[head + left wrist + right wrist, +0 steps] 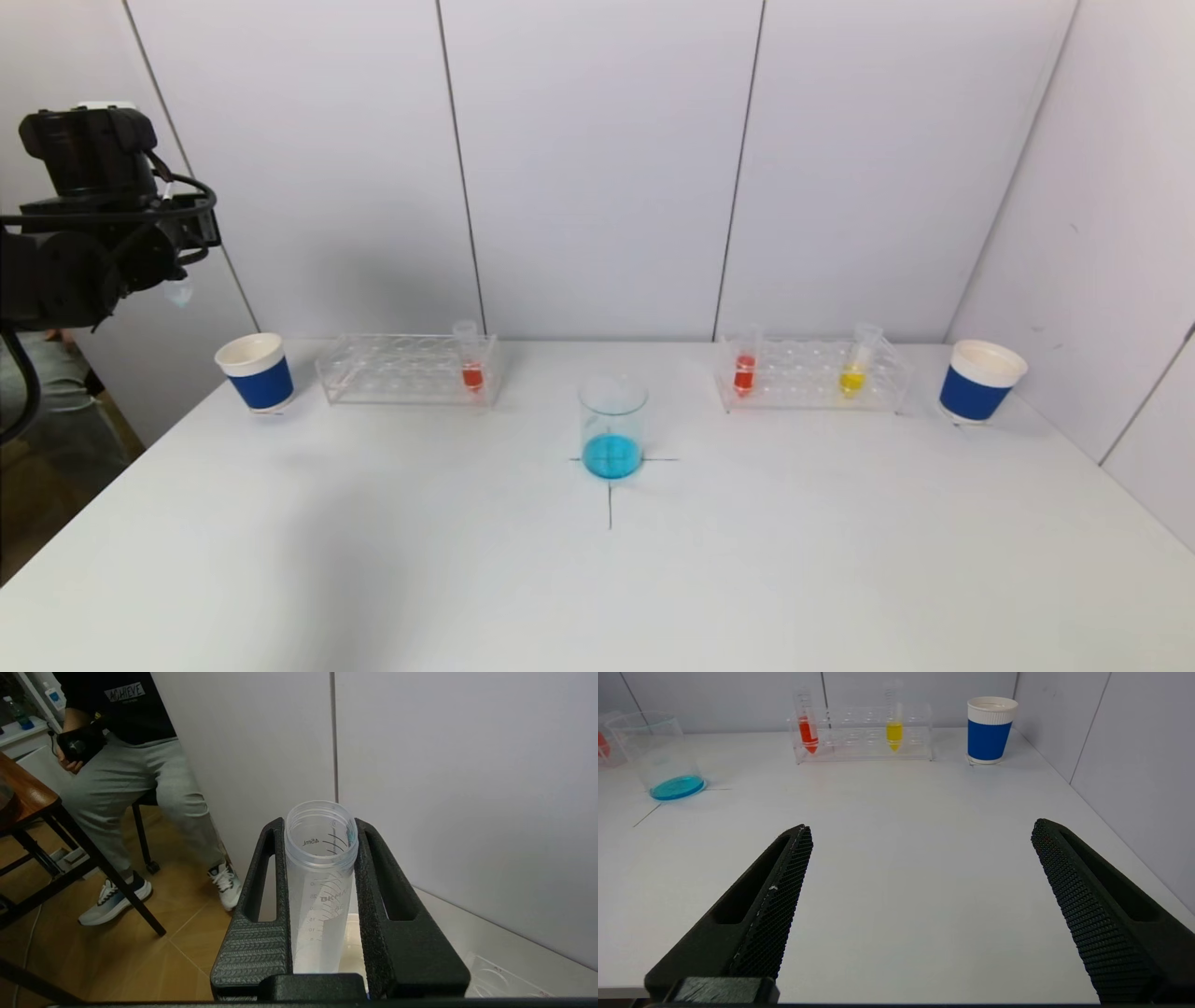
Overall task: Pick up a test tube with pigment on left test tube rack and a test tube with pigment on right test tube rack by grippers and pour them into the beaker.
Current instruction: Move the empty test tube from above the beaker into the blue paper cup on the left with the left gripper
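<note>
One empty test tube (320,877), seen by left wrist, its tip also by head.

Black arm (89,219), ribbed black fingers (770,910)

head view looks forward and down over the white table (597,579) from above. right wrist view sits low near the table, facing the beaker (658,756) and right rack (864,732), both shared with head view. left wrist view, close up between its own fingers (261,914), faces wall and floor.
</note>
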